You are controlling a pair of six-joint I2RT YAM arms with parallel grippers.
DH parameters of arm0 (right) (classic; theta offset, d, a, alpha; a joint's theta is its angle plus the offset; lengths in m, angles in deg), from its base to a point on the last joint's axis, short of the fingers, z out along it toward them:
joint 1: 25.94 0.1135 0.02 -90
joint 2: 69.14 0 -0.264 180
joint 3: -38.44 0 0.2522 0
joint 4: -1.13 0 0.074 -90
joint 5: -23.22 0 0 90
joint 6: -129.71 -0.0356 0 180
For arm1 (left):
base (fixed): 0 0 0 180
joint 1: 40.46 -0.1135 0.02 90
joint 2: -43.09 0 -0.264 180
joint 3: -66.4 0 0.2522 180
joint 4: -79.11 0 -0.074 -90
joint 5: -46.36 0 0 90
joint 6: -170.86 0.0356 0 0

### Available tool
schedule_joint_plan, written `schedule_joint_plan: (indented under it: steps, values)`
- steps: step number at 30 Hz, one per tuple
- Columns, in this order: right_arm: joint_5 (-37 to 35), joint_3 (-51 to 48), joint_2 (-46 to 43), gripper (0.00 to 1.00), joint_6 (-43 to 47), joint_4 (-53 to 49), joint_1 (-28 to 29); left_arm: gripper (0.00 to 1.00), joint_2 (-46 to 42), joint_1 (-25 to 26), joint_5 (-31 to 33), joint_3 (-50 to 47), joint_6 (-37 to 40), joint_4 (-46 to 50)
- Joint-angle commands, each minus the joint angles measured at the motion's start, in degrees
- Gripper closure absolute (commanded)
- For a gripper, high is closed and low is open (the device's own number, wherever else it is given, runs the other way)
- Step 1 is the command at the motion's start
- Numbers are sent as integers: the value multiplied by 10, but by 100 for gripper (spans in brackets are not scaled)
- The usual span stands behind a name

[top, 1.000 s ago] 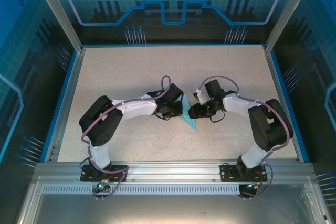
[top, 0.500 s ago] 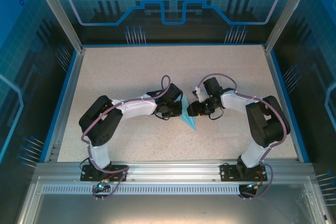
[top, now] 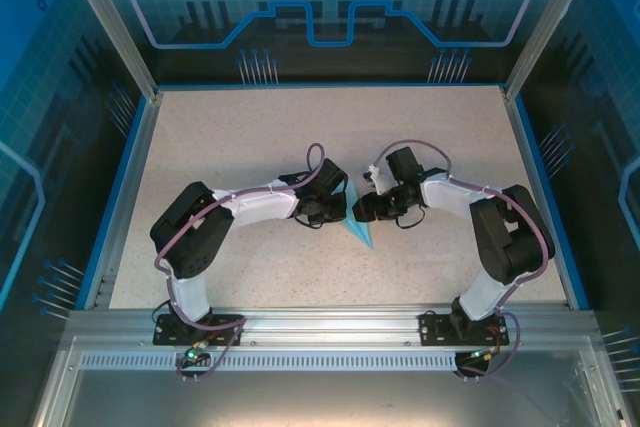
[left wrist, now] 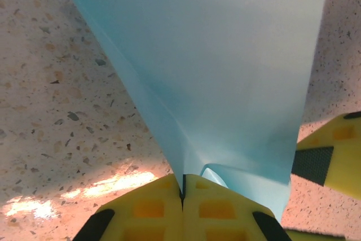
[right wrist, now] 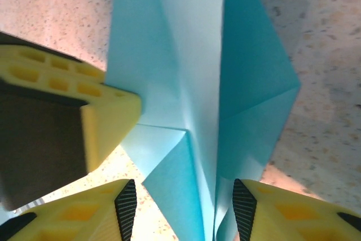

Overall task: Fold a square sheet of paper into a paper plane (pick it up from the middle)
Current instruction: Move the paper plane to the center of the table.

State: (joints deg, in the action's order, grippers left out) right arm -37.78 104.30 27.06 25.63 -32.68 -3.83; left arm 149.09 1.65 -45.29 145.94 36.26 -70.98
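Since a second ago, right gripper [right wrist: 183, 201] has edged leftward, jaws half-wide astride one paper plane [left wrist: 214, 55]; left gripper [left wrist: 183, 184] jaws pinch it. One speckled table [top: 250, 137], blue walls [top: 60, 147].

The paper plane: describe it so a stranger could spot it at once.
On the speckled beige table, find the middle, where both arms meet. Pinched by the left gripper, beside the right gripper, is the paper plane: pale-blue folded paper tapering to a point, unlike the black-and-white arms.
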Motion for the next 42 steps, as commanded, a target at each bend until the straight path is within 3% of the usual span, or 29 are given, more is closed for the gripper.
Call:
schedule_joint_plan:
  steps: [1, 13, 27, 33, 36, 42]
  values:
    - [24, -9, -4, 49, -1, -3, 23, 94, -4, -12, -18, -16, 14, -1]
    - [-83, 16, -9, 49, -16, -38, 78, 93, -13, -44, -102, -81, 27, -102]
    - [-146, 21, 0, 47, -15, -50, 118, 89, -19, -47, -100, -88, 23, -109]
    - [-159, 16, -6, 43, -17, -41, 127, 88, -18, -47, -104, -84, 22, -108]
    - [-181, 22, -2, 36, -15, -45, 135, 88, -19, -47, -103, -84, 21, -106]
    - [-232, 26, -3, 40, -18, -48, 150, 87, -23, -47, -104, -87, 20, -107]
